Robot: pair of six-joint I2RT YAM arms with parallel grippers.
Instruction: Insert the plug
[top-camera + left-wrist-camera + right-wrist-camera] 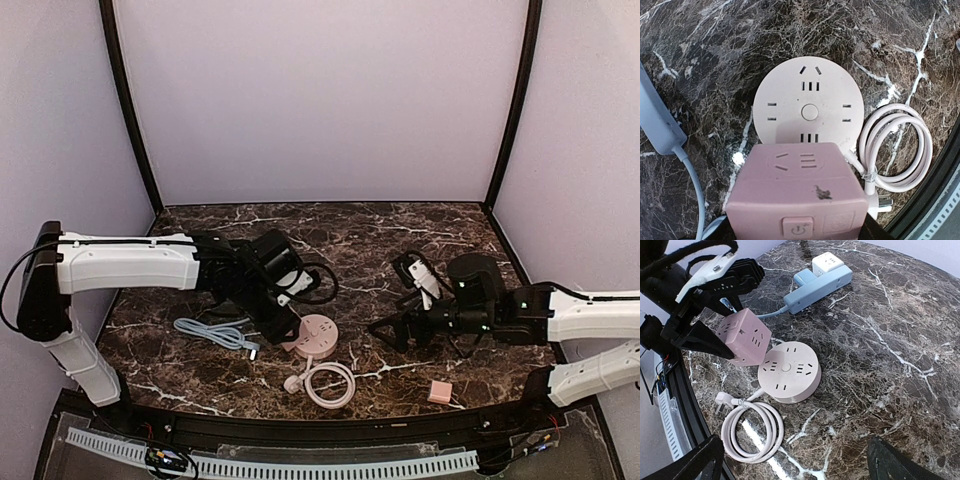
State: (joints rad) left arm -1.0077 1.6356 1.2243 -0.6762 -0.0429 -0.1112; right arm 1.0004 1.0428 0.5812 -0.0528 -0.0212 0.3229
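Observation:
My left gripper (285,318) is shut on a pink cube plug adapter (797,192) and holds it tilted just above the near-left edge of the round pink socket hub (809,107), over part of its rim. The right wrist view shows the cube (742,335) beside the hub (789,371), with the left gripper's dark fingers (700,337) clamped on it. Whether the cube touches the hub cannot be told. The cube's prongs are hidden. My right gripper (392,305) is open and empty, to the right of the hub (318,335).
The hub's white coiled cable and plug (752,427) lie at the table's front edge. A blue power strip (815,282) with a white cube (827,262) lies left of the hub. A small pink block (440,391) sits at the front right.

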